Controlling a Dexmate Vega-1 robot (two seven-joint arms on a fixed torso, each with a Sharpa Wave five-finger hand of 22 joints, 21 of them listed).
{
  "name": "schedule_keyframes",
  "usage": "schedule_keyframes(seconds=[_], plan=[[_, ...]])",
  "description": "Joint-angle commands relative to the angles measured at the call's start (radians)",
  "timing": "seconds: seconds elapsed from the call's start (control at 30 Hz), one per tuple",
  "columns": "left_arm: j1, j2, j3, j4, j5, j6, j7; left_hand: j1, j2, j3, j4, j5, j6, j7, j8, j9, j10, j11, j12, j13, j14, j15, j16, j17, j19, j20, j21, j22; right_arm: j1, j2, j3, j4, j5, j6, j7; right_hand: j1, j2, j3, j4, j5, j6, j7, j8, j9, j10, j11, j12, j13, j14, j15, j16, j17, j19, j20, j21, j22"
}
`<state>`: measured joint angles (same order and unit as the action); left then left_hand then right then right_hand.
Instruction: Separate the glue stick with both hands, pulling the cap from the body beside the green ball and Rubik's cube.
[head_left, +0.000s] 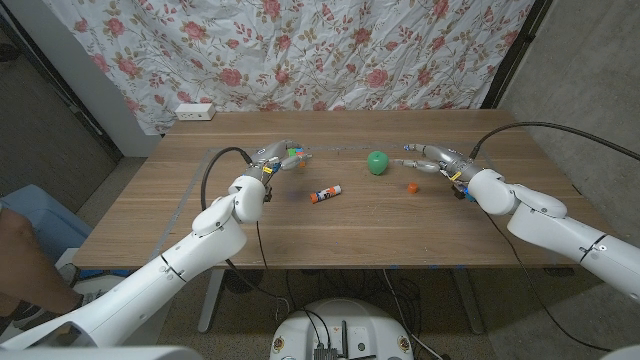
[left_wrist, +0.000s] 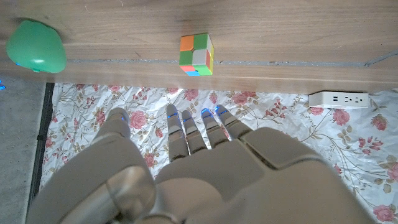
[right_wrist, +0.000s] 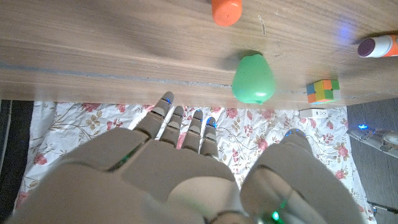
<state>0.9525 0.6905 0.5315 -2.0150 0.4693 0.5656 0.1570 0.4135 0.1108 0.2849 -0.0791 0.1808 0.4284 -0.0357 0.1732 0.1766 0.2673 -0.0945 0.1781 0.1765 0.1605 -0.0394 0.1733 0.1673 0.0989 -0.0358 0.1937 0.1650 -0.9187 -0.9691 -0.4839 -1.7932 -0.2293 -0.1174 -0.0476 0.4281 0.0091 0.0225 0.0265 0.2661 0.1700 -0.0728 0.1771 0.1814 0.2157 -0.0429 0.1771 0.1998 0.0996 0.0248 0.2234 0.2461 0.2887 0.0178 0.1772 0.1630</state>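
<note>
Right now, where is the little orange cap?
In the head view the orange cap lies on the table, right of the green ball, near the right hand.

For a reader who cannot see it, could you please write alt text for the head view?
A glue stick body lies mid-table, its orange cap apart to the right. Both hands are empty: left hand by the Rubik's cube, right hand right of the green ball.

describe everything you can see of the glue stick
The glue stick is a small white tube with an orange end, lying on its side on the wooden table, angled slightly. Its orange cap is already off and sits apart, nearer the right hand. Nothing touches the body; the green ball lies beyond it.
</note>
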Motion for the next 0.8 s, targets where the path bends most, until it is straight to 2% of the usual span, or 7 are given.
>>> schedule_keyframes(seconds=[0.03, 0.1, 0.23, 0.27, 0.33, 0.6, 0.8], plan=[[0.045, 0.015, -0.066, 0.038, -0.182, -0.095, 0.15, -0.001, 0.02, 0.007, 0.006, 0.001, -0.006, 0.004, 0.004, 0.0, 0.002, 0.008, 0.007, 0.0, 0.007, -0.015, 0.005, 0.002, 0.016, -0.025, 0.006, 0.002, 0.004, 0.056, 0.027, 0.082, 0.133, 0.107, -0.044, -0.02, 0.006, 0.0, 0.011, -0.007, -0.019, 0.005, -0.002, -0.001, -0.01, 0.005, 0.002, -0.003, -0.003, -0.008, 0.0, -0.001, 0.003, -0.006, 0.003, 0.003], [0.052, 0.018, -0.073, 0.048, -0.203, -0.117, 0.173, -0.002, 0.029, 0.014, 0.003, 0.002, -0.019, 0.012, 0.001, 0.0, -0.002, 0.02, 0.007, 0.0, 0.008, -0.016, 0.005, 0.001, 0.024, -0.039, 0.005, 0.002, 0.003, 0.063, 0.029, 0.086, 0.147, 0.105, -0.048, -0.036, 0.01, -0.003, 0.016, -0.014, -0.037, 0.005, -0.003, -0.002, -0.033, 0.013, -0.002, -0.006, -0.002, -0.017, -0.001, -0.004, 0.001, -0.01, 0.004, 0.003], [0.068, 0.001, -0.093, 0.08, -0.261, -0.173, 0.224, -0.008, 0.035, 0.021, -0.001, 0.003, -0.04, 0.021, -0.003, -0.001, -0.013, 0.039, 0.004, -0.001, 0.009, -0.016, 0.004, 0.0, 0.025, -0.053, 0.002, 0.002, 0.003, 0.075, 0.03, 0.1, 0.176, 0.116, -0.051, -0.046, 0.01, -0.006, 0.019, -0.019, -0.05, 0.005, -0.005, -0.002, -0.036, 0.012, 0.0, -0.008, -0.003, -0.03, -0.003, -0.006, -0.003, -0.019, 0.003, 0.003], [0.073, -0.005, -0.1, 0.096, -0.281, -0.205, 0.238, -0.016, 0.037, 0.025, -0.003, 0.002, -0.068, 0.031, -0.007, -0.002, -0.026, 0.051, 0.002, -0.001, 0.004, -0.018, 0.002, 0.0, 0.027, -0.055, 0.0, 0.002, 0.003, 0.08, 0.031, 0.104, 0.185, 0.119, -0.054, -0.048, 0.01, -0.007, 0.02, -0.02, -0.053, 0.007, -0.005, -0.002, -0.036, 0.013, 0.001, -0.009, -0.004, -0.034, -0.003, -0.006, -0.004, -0.021, 0.003, 0.002], [0.079, -0.014, -0.108, 0.115, -0.31, -0.236, 0.259, -0.023, 0.04, 0.029, -0.005, 0.002, -0.098, 0.032, -0.011, -0.002, -0.036, 0.061, 0.001, -0.002, -0.005, -0.013, -0.001, 0.0, 0.027, -0.062, -0.002, 0.002, 0.001, 0.089, 0.035, 0.113, 0.202, 0.132, -0.062, -0.053, 0.012, -0.008, 0.022, -0.021, -0.056, 0.011, -0.004, -0.003, -0.036, 0.013, 0.002, -0.01, -0.003, -0.038, -0.003, -0.006, -0.003, -0.025, 0.004, 0.002], [0.112, -0.024, -0.148, 0.157, -0.436, -0.35, 0.283, -0.047, 0.049, 0.043, -0.006, 0.003, -0.164, 0.021, -0.009, -0.003, -0.07, 0.059, -0.001, -0.002, -0.035, -0.014, -0.003, 0.001, 0.012, -0.071, -0.01, 0.002, -0.022, 0.117, 0.06, 0.13, 0.289, 0.174, -0.08, -0.061, 0.017, -0.008, 0.024, -0.025, -0.061, 0.029, -0.001, -0.003, -0.03, 0.014, 0.007, -0.012, 0.004, -0.038, -0.002, -0.01, 0.005, -0.032, 0.007, 0.002], [0.115, -0.048, -0.156, 0.19, -0.499, -0.412, 0.304, -0.056, 0.056, 0.051, -0.004, 0.004, -0.158, 0.015, 0.0, -0.004, -0.076, 0.055, 0.0, -0.002, -0.046, -0.013, -0.004, 0.002, 0.001, -0.069, -0.013, 0.002, -0.042, 0.126, 0.074, 0.11, 0.336, 0.157, -0.091, -0.067, 0.023, -0.007, 0.027, -0.027, -0.058, 0.034, 0.002, -0.004, -0.024, 0.016, 0.01, -0.013, 0.014, -0.04, 0.0, -0.011, 0.011, -0.032, 0.009, 0.002]])
